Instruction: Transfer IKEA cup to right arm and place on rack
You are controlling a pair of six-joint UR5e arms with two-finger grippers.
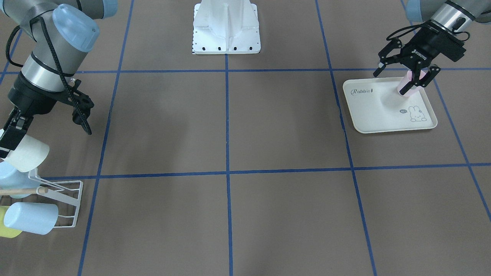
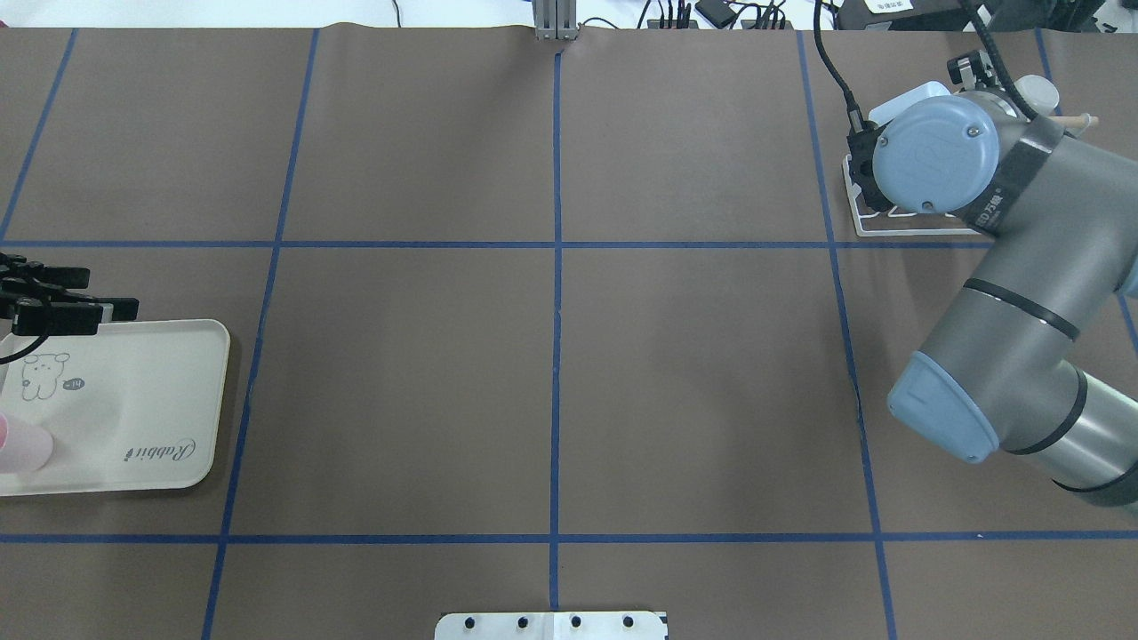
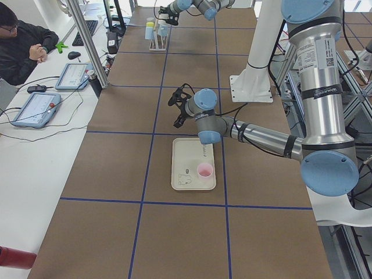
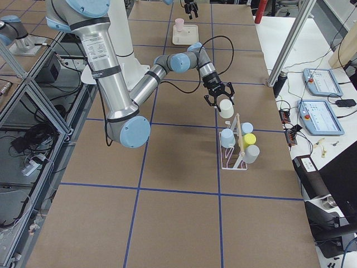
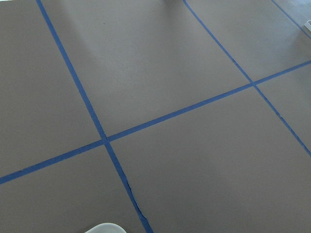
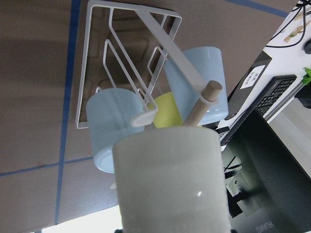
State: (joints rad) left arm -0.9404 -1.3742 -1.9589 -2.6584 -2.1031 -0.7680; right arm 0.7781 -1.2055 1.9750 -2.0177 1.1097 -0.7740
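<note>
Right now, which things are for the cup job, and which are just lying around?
For the job: white cup, right gripper holding it, rack.

Just lying around: tray, pink cup on it, blue cups and yellow cup on the rack.

From above, you see the right arm (image 2: pixel 1022 204) covering most of the rack (image 2: pixel 889 231), and the edge cuts off part of the pink cup (image 2: pixel 22 447) and the left hand (image 2: pixel 111 292). In the right wrist view, the white cup (image 6: pixel 170 179) runs off the bottom.
</note>
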